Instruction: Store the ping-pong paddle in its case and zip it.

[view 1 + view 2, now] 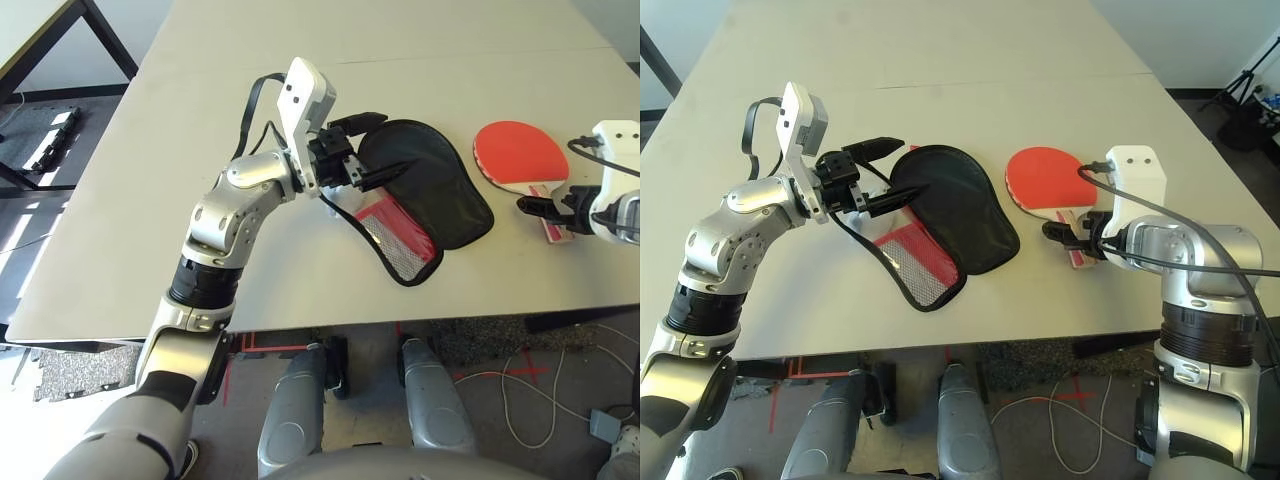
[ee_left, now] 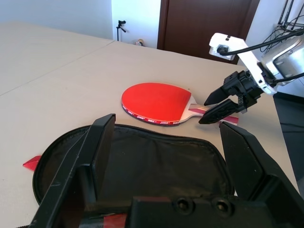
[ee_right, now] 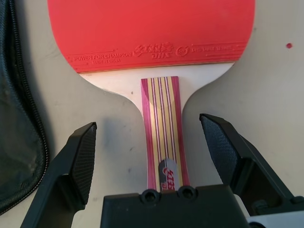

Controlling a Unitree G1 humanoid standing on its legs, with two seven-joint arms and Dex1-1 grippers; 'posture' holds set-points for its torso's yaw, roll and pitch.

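Lying flat on the pale grey table (image 1: 150, 200), the red-faced ping-pong paddle with its striped wooden handle (image 1: 522, 158) runs lengthwise away from the robot — round head far, handle toward the near edge. The right gripper (image 3: 149, 142) hangs over that handle with its black fingers spread wide on either side, not touching. Just beside the paddle, on its left, the black paddle-shaped fabric case (image 1: 430, 195) lies with a red, mesh-pocketed flap showing — the left gripper (image 1: 890, 170) stands wide open at its far edge, holding nothing.

The two eye views look down from high up at the same table (image 1: 200, 150). Each wrist view looks low and close, and both share the paddle (image 3: 152, 33).
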